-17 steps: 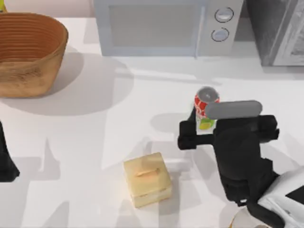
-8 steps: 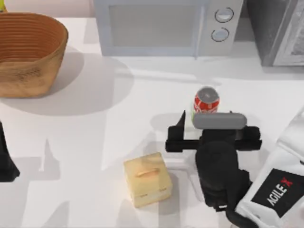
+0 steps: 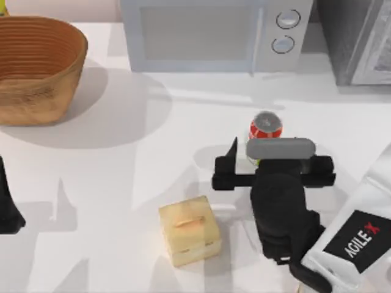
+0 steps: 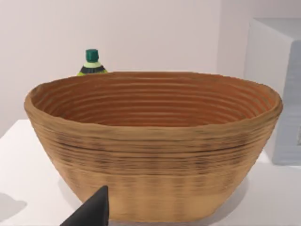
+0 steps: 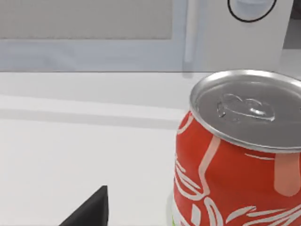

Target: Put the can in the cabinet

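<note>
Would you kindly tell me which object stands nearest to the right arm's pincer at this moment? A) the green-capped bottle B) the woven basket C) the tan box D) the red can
D: in the top view the right pincer is open around the red can, whose lower part it hides, while the tan box stands farther off and the woven basket sits at the table's far left.

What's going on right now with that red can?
Right gripper open, closing in on can. Can upright on table. Left gripper parked at left edge. Cabinet far right, path unobstructed.
</note>
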Tool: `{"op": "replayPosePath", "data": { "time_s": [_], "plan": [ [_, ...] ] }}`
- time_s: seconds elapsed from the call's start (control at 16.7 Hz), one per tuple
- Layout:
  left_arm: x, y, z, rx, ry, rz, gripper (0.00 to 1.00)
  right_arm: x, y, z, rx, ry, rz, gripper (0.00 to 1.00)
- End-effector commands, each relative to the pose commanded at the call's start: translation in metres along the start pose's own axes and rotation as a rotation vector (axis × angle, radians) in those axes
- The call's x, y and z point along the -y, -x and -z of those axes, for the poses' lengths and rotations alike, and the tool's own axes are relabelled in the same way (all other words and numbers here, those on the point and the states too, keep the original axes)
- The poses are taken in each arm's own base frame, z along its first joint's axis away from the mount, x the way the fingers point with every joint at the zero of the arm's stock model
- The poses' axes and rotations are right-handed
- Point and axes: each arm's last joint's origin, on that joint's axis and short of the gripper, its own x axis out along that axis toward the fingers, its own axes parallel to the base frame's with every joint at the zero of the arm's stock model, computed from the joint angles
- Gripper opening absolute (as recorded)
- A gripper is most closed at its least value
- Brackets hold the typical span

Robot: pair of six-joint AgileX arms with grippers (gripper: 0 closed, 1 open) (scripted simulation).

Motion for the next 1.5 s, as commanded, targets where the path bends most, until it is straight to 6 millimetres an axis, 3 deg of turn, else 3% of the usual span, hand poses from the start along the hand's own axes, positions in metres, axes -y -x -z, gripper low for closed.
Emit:
{"op": "replayPosePath", "data": {
  "time_s": [0.24, 0.48, 0.72, 0.96, 1.5],
  "plan": [
    [0.000, 0.000, 0.000, 0.000, 0.000, 0.000, 1.00, 0.000, -0.025, -0.010, 0.000, 0.000, 0.002, 1.00],
    [0.000, 0.000, 0.000, 0.000, 0.000, 0.000, 1.00, 0.000, -0.048, -0.002, 0.000, -0.001, 0.003, 1.00],
    [0.000, 0.000, 0.000, 0.000, 0.000, 0.000, 1.00, 0.001, -0.052, 0.013, -0.004, 0.000, 0.002, 1.00],
    [0.000, 0.000, 0.000, 0.000, 0.000, 0.000, 1.00, 0.001, -0.052, 0.013, -0.004, 0.000, 0.002, 1.00],
    [0.000, 0.000, 0.000, 0.000, 0.000, 0.000, 1.00, 0.001, -0.052, 0.013, -0.004, 0.000, 0.002, 0.32]
  ]
}}
